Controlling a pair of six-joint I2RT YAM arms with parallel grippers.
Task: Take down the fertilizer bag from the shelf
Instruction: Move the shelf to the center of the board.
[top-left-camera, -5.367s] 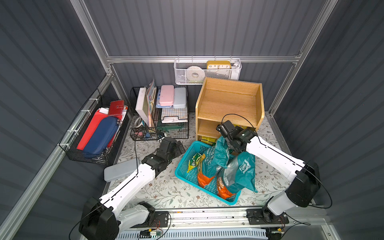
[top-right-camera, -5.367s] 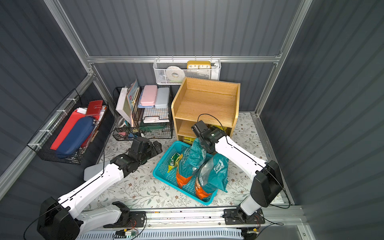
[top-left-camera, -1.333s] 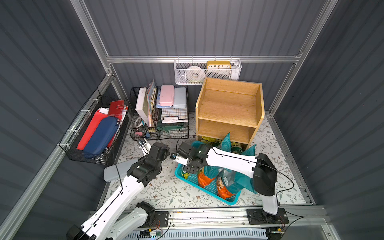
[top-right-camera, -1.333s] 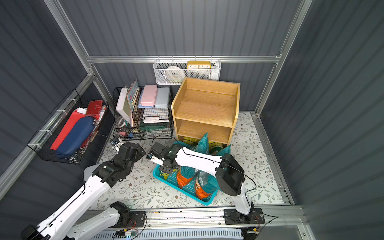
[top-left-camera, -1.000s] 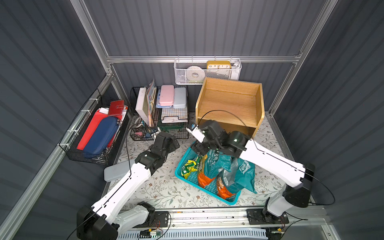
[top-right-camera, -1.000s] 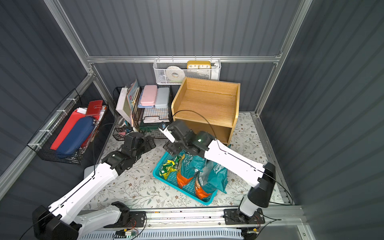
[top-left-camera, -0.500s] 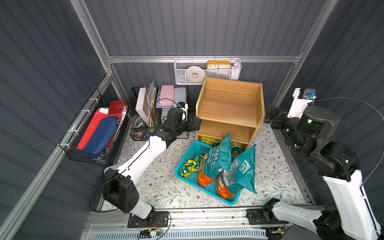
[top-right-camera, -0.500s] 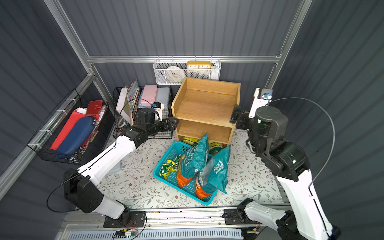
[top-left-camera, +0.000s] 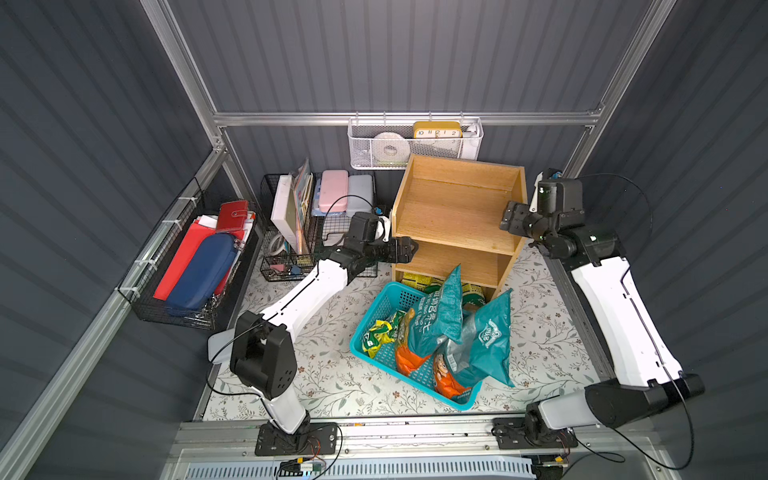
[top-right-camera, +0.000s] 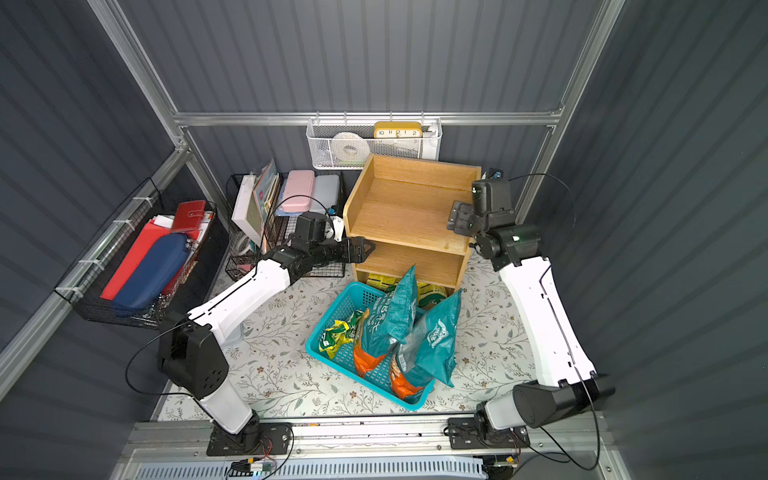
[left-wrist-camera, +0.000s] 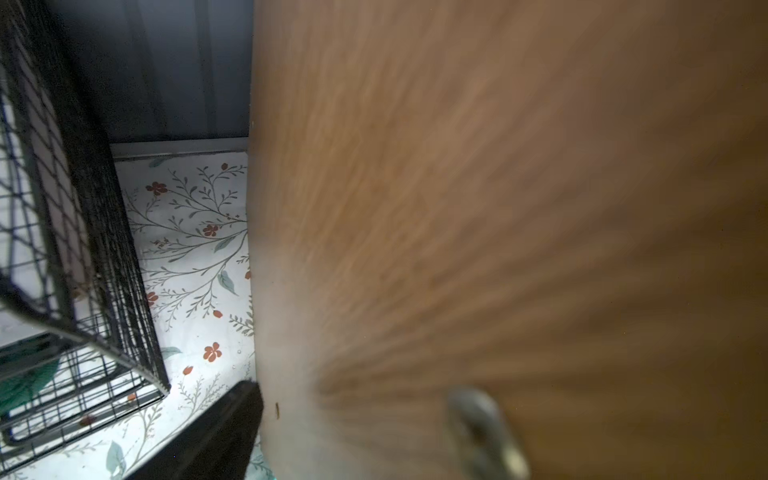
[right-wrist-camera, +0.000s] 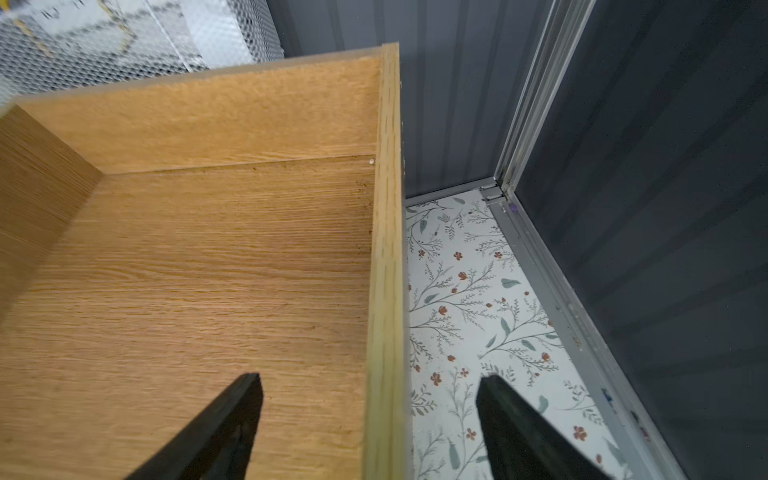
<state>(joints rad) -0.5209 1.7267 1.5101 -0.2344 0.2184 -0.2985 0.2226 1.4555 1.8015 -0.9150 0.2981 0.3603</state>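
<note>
Since the top and middle tiers of the shelf (top-left-camera: 453, 216) are bare, I judge the teal fertilizer bags (top-left-camera: 440, 316) to be down: they lean upright in the blue basket (top-left-camera: 386, 297), just in front of the bottom tier. Right gripper (right-wrist-camera: 370, 379) straddles the right side panel, jaws apart, clamping nothing. Left gripper (top-left-camera: 409, 249) is spread wide at the left side panel, empty. Judgement: close squarely on both panels together, lest the unit twist or tip onto the bags.

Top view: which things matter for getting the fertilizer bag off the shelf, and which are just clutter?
Job: shelf, teal bags, blue basket holding them, left gripper, right gripper.
Lying about: black rack, white mesh basket, clock, side basket of cases.
</note>
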